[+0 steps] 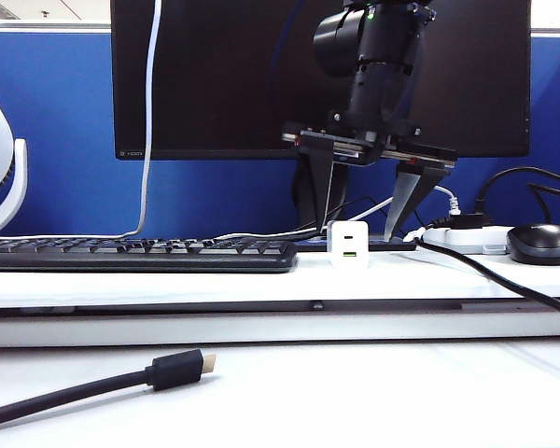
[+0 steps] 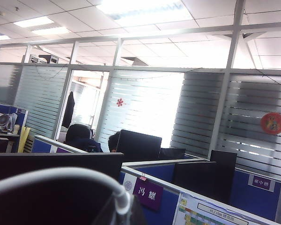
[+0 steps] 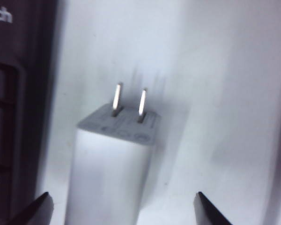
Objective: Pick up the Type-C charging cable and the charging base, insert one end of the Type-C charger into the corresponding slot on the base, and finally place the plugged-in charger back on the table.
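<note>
The charging base (image 1: 348, 245), a small white block with a green port, stands on the raised shelf of the table (image 1: 261, 280). My right gripper (image 1: 357, 231) hangs over it, open, with one finger on each side and not touching. In the right wrist view the base (image 3: 110, 168) shows its two metal prongs between the fingertips (image 3: 37, 208) of the right gripper (image 3: 124, 211). The white Type-C charging cable (image 1: 149, 112) rises from the shelf and leaves the exterior view at the top. My left gripper (image 2: 123, 213), outside the exterior view, is shut on the cable (image 2: 61, 176) near its plug end.
A black keyboard (image 1: 140, 254) lies left of the base, with a monitor (image 1: 224, 75) behind. A white power strip (image 1: 467, 239) and a black mouse (image 1: 541, 243) sit to the right. A thick black cable with a gold-tipped plug (image 1: 179, 369) lies on the lower table. A fan (image 1: 0, 159) stands far left.
</note>
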`<state>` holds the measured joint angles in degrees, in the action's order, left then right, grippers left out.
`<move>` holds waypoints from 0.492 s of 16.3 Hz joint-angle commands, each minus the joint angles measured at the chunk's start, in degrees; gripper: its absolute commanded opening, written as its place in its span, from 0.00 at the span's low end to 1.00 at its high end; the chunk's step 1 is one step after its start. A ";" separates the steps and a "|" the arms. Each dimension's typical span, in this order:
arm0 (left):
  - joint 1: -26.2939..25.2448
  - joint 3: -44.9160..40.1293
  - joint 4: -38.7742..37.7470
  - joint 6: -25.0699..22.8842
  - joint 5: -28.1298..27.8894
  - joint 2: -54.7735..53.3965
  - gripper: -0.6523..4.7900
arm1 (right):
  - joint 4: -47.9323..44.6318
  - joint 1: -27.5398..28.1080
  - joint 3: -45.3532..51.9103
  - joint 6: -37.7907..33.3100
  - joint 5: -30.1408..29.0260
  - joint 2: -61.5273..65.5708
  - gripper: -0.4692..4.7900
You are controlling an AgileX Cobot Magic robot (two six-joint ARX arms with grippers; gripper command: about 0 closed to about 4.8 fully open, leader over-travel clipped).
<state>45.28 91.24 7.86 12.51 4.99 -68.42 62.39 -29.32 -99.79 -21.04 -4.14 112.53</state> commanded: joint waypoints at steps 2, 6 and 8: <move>0.04 0.15 0.37 0.13 0.20 0.28 0.11 | -0.90 -0.50 -0.20 -0.20 2.47 0.42 0.84; 0.04 0.15 0.33 0.17 0.20 0.28 0.11 | -1.38 -1.57 -0.20 -3.48 1.40 0.44 0.84; 0.04 0.15 0.35 0.24 0.20 0.28 0.11 | -1.40 -1.57 -0.20 -4.28 1.44 0.44 0.84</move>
<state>45.28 91.24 7.84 12.53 4.99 -68.42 61.36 -30.89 -99.79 -24.67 -2.72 113.21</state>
